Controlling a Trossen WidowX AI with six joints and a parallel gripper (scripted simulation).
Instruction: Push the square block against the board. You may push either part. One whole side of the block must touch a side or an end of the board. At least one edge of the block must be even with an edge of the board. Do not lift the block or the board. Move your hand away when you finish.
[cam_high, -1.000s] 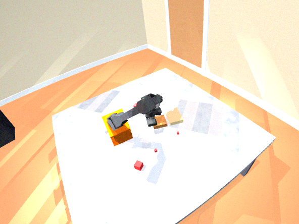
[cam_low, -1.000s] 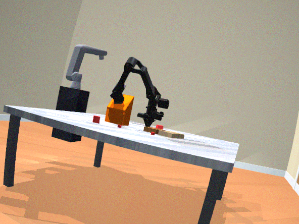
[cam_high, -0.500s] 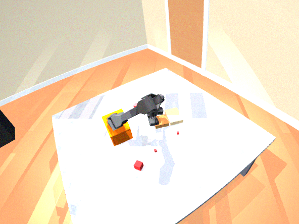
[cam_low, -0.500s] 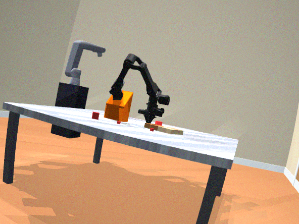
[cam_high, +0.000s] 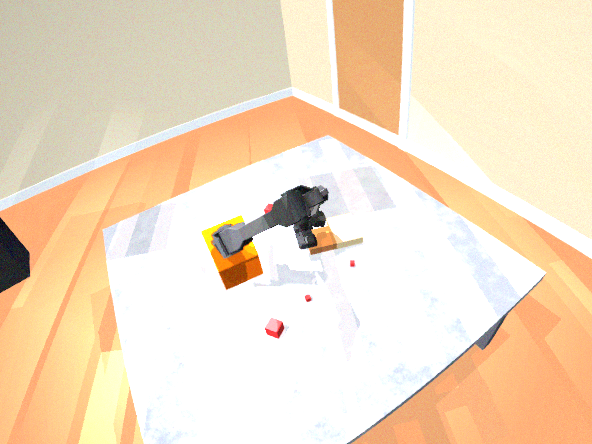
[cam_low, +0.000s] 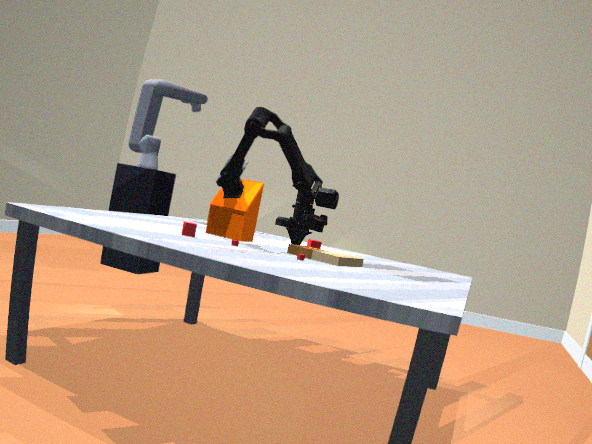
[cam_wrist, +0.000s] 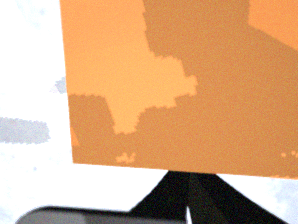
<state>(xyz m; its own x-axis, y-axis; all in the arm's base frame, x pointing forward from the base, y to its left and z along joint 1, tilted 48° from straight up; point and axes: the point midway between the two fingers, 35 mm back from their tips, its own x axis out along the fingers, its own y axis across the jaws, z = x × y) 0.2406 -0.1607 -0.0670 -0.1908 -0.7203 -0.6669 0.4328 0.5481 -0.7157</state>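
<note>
The orange-brown square block (cam_high: 324, 239) (cam_low: 298, 250) (cam_wrist: 165, 130) lies flat on the table. The flat beige board (cam_high: 351, 243) (cam_low: 337, 257) lies beside it, on its right in the top and exterior views. Their facing sides look together and their front edges look nearly in line in the top view; a thin gap cannot be ruled out. The board cannot be made out in the wrist view. My gripper (cam_low: 296, 242) (cam_wrist: 191, 173) is shut and empty, pointing down. Its tips are low at the block's side away from the board and seem to touch its edge. The arm hides the tips in the top view.
A big orange box (cam_high: 241, 272) (cam_low: 231, 222) stands by the arm's base. A red cube (cam_high: 274, 328) (cam_low: 189, 229) lies at the front left, another red cube (cam_high: 269, 209) (cam_low: 314, 243) behind the block. Two tiny red cubes lie in front of the parts.
</note>
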